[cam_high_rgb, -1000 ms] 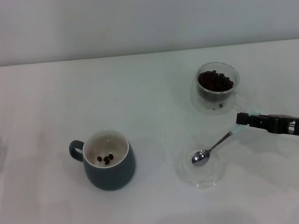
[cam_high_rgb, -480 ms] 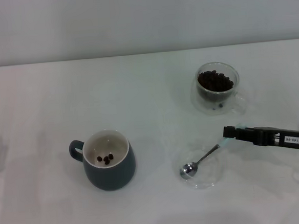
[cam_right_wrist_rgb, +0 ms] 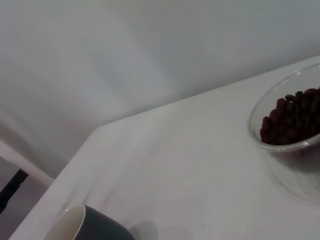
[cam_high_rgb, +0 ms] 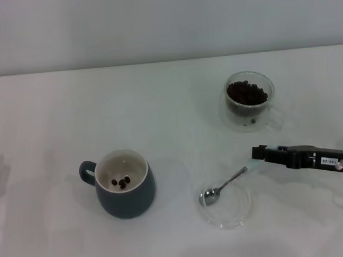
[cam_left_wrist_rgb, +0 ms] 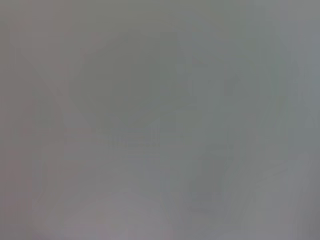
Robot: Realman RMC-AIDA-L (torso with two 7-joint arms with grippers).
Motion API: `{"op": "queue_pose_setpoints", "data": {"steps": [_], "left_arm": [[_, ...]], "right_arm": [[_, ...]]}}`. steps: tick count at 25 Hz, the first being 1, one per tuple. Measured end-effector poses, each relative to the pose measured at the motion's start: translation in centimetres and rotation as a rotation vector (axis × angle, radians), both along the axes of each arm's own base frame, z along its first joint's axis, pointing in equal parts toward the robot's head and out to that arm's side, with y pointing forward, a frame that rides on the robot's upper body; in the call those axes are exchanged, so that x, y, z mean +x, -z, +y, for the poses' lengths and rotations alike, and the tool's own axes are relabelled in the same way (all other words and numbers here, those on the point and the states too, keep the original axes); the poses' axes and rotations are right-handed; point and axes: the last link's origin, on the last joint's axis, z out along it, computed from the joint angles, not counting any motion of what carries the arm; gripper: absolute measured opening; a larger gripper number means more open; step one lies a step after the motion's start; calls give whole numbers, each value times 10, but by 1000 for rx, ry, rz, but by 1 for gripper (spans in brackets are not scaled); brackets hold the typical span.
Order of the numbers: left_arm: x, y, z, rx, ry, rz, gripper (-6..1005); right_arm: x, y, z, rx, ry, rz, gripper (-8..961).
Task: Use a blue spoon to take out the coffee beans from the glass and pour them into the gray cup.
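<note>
The blue spoon [cam_high_rgb: 224,186] slants over a flat clear saucer [cam_high_rgb: 239,214], its silver bowl low at the saucer's left side and holding no beans. My right gripper [cam_high_rgb: 256,154] reaches in from the right, shut on the spoon's pale blue handle end. The glass [cam_high_rgb: 250,101], behind the gripper, is filled with coffee beans [cam_high_rgb: 247,92]. The gray cup [cam_high_rgb: 124,185] stands front left with a few beans [cam_high_rgb: 121,182] inside. In the right wrist view the glass [cam_right_wrist_rgb: 292,135] with beans [cam_right_wrist_rgb: 295,116] is near and the gray cup's rim [cam_right_wrist_rgb: 82,224] is farther off. My left gripper is out of view.
The white table [cam_high_rgb: 158,106] ends at a pale wall behind. The cup's handle [cam_high_rgb: 87,171] points left, and the glass's handle [cam_high_rgb: 274,119] points front right toward my right arm [cam_high_rgb: 323,157]. The left wrist view shows only a blank grey blur.
My right gripper has moved left and nearer the front edge with the spoon. The spoon's bowl has shifted left and lower across the saucer.
</note>
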Motion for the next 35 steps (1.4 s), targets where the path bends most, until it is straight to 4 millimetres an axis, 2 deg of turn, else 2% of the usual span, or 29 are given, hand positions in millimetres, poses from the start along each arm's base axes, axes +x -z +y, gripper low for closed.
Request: {"op": "queue_pose_setpoints", "data": {"steps": [6,8,11,14,19,23,25,28,31,35], "left_arm": [[1,-1,1,3,4,0,786],[1,-1,1,6,4,0,786],[1,-2,2,8,5,1,786],[1,-2,2,8,5,2,787],[1,-2,2,7,2,2,787],[2,-2,4,6,5,2,787],[2,-2,4,6,6,2,786],[3,-1,4,5,6,1,786],[4,0,6,4,10,0,786],[6,0,8,2,18,1,786]], "right_arm": [[-4,-1,4,16,-38,-18,321],[-4,-2,6,33,-52,-28,508],[-3,-7,10,90,-60,-30,577],[0,-20,15,202,-59,-20,645],[8,-47,20,499,-77,-57,760],[20,-62,20,760,-73,-139,836],[26,-67,19,910,-75,-243,874],[30,-67,15,1071,-96,-451,873],[32,-62,14,1129,-91,-591,871],[32,-60,13,1134,-98,-626,869]]}}
